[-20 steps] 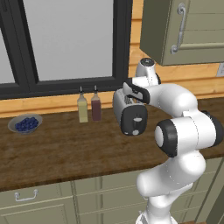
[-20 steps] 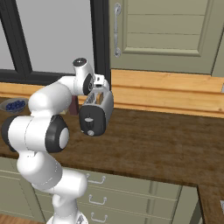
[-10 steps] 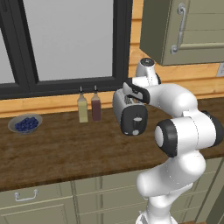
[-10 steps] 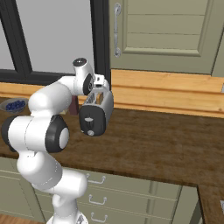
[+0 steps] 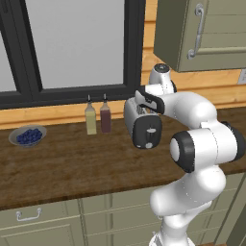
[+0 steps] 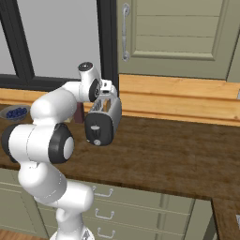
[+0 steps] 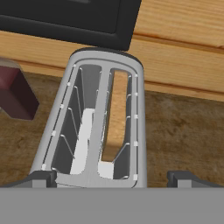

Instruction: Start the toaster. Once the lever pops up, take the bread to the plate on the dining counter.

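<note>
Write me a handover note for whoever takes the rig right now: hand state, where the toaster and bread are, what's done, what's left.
Hand: open, holding nothing, hovering just above the toaster's top slots, fingertips straddling the near end.
Toaster: upright on the wooden kitchen counter, right of two bottles; black end panel faces the base.
Bread: tan slice standing in one slot, sunk below the rim.
Bowl of blueberries: far left on the same counter.
Done: hand positioned over the toaster.
Unclear: lever position cannot be read from these views, so I can't say whether toasting has started.
Left: start the toaster if needed, wait for the pop, lift the bread, carry it to the plate.
</note>
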Controlling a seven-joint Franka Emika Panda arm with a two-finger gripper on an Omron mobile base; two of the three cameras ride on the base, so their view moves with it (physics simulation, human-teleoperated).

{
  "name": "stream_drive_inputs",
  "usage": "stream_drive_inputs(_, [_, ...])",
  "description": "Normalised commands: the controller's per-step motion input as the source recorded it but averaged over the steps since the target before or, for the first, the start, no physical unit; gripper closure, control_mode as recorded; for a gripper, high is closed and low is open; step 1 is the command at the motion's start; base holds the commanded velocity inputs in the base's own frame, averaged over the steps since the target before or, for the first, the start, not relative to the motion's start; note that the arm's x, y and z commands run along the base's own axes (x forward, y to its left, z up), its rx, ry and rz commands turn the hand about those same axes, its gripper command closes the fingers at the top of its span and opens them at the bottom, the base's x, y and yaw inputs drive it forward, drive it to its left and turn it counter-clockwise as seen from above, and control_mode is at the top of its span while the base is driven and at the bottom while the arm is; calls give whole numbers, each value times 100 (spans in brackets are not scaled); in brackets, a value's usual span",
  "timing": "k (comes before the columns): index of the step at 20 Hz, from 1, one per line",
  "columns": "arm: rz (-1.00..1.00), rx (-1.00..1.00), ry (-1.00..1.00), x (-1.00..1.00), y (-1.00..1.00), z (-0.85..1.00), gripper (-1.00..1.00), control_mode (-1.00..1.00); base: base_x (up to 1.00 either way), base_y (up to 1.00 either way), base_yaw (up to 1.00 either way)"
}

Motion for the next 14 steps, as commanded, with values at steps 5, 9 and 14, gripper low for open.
stream_drive_inputs(5, [0,0,0,0,0,0,-100,-100,0,0,0])
stream_drive_inputs(9, [0,0,0,0,0,0,-100,-100,0,0,0])
stream_drive_inputs(14, [0,0,0,0,0,0,-100,-100,0,0,0])
